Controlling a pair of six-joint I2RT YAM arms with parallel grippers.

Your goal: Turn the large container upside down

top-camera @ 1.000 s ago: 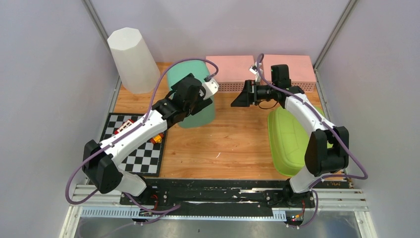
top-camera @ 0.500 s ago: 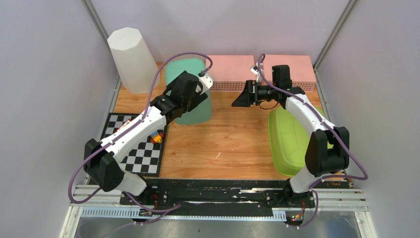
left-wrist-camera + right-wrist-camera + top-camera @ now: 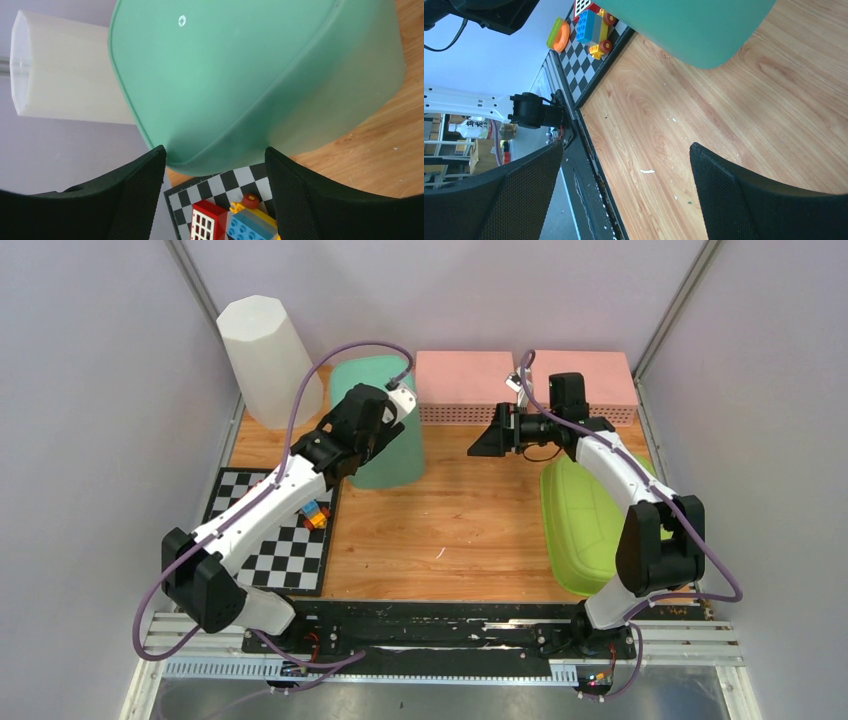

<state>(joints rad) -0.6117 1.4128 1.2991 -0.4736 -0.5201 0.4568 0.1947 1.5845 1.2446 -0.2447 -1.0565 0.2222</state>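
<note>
You're in a robotics lab test cell. Plain panel walls [image 3: 90, 390] box in the wooden tabletop [image 3: 450, 530] on three sides. Aluminium rails [image 3: 700, 640] run along its near edge, and past that edge are shelves of cardboard boxes [image 3: 454, 132].

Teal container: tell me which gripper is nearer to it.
Left. The left gripper is right at the teal container, on its near-left side, jaws astride its edge. The right gripper hangs apart from it to the right, over the wooden table.
</note>
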